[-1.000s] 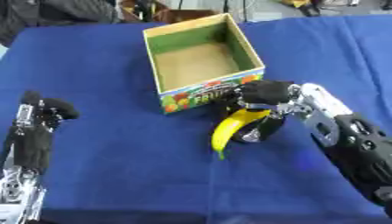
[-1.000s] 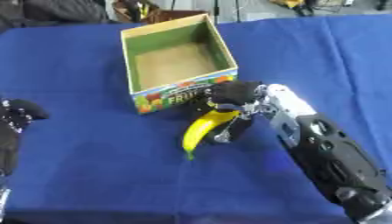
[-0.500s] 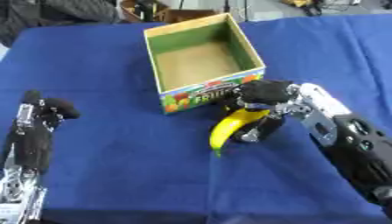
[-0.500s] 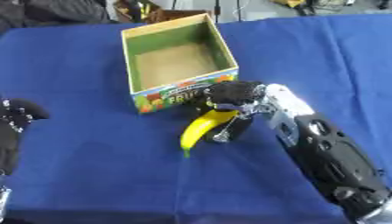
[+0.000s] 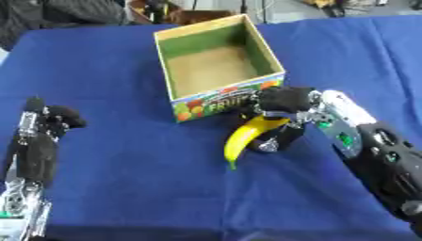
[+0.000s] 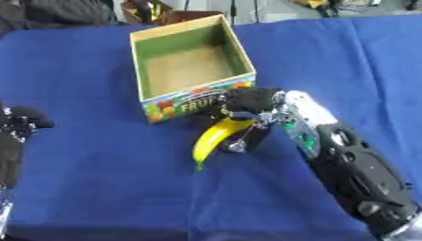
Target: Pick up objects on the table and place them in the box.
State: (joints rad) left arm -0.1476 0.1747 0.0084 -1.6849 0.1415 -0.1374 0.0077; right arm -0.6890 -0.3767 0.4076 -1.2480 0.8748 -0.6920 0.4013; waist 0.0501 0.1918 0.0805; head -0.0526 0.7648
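Right hand (image 5: pixel 284 106) fingers curled round upper end of yellow curved banana (image 5: pixel 245 138), just beside open cardboard fruit-print box (image 5: pixel 191 33) front wall, likely for lift-in. Banana tip points down toward blue cloth (image 5: pixel 148 179). Left hand (image 5: pixel 51 120) idle at left edge, fingers curled, holding nothing.

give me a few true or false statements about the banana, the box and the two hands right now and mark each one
1. The right hand has its fingers curled round the banana. True.
2. The banana lies inside the box. False: it is outside, just in front of the box's printed front wall.
3. The box holds nothing that can be seen. True: only its bare brown floor shows.
4. The left hand is holding the box. False: it is far off at the left edge of the blue table, touching neither box nor banana.
5. The banana is green. False: it is yellow, with its lower tip pointing toward the robot.
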